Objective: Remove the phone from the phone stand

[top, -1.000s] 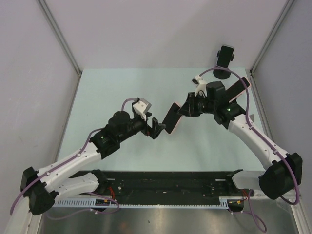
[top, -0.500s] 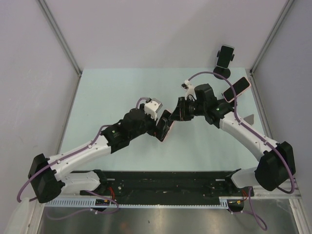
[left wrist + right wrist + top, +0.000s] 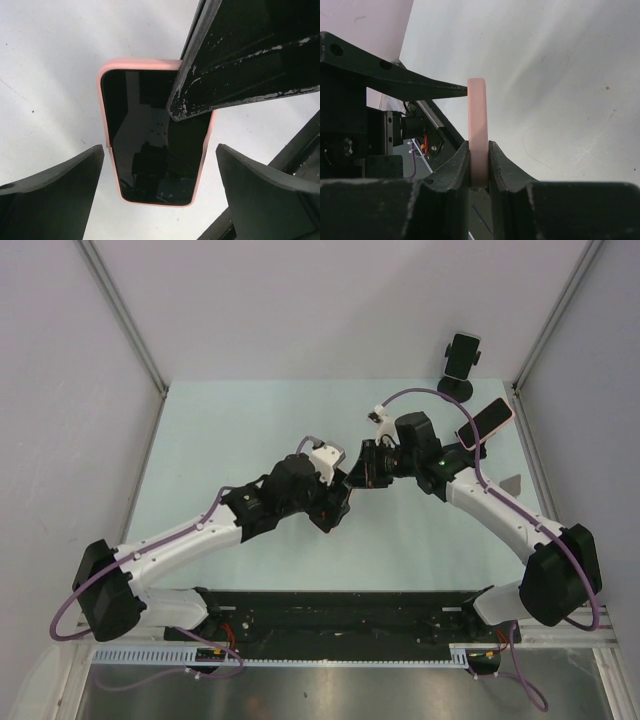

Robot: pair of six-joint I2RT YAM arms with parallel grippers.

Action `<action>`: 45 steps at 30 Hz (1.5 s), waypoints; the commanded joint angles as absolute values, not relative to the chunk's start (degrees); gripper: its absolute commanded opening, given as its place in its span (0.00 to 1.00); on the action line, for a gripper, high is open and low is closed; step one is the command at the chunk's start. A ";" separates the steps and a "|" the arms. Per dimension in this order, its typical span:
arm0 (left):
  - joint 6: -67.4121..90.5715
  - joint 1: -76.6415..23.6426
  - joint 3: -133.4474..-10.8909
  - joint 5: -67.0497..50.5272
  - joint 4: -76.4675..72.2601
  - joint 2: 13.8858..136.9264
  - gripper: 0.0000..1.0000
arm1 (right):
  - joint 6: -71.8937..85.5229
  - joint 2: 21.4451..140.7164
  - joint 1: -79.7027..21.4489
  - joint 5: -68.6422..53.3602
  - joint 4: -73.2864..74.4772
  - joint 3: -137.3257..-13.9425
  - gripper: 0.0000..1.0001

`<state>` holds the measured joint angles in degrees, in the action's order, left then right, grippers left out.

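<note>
above the table [image 3: 200, 440], right fingers [image 3: 454, 172] clamp the pink phone [image 3: 478, 130]; left fingers [image 3: 55, 192] gape wide nearby.

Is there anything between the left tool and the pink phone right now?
Nothing visible. The pink phone sits between the fingers of the open left tool; only the right tool, clamping it, overlaps its upper corner.

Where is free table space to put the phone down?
Bare table lies left of the left arm, toward the wall, and in the near middle, between both arms and the black rail. Crowded: the centre, where the right gripper holds the phone inside the open left gripper, and the far right corner by the phone stand.
</note>
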<state>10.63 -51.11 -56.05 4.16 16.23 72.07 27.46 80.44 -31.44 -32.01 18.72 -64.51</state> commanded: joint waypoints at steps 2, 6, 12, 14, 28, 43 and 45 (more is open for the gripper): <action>11.25 -51.59 -58.80 2.37 17.40 72.60 1.00 | 29.44 80.33 -31.82 -35.68 13.97 -65.48 0.00; 10.90 -51.59 -58.27 3.16 17.49 72.77 1.00 | 29.79 80.42 -31.99 -36.30 13.54 -65.48 0.00; 10.28 -51.59 -57.83 4.48 17.58 72.95 0.99 | 30.06 80.42 -31.99 -36.83 13.18 -65.48 0.00; 10.20 -51.59 -57.83 4.92 17.58 73.12 0.96 | 30.23 80.51 -32.08 -37.09 13.10 -65.48 0.00; 9.41 -51.59 -57.22 6.68 17.67 72.86 0.47 | 29.53 80.07 -31.73 -36.39 13.36 -65.48 0.01; 7.21 -35.44 -60.46 4.05 22.31 75.67 0.08 | 20.58 67.07 -25.58 -17.42 22.23 -65.39 1.00; 5.72 -29.40 -62.83 2.99 23.29 78.30 0.08 | 18.39 64.53 -25.31 -12.08 24.43 -65.48 1.00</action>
<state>8.60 -38.11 -57.01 4.78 23.05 75.70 23.38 69.63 -25.87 -23.42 20.64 -64.51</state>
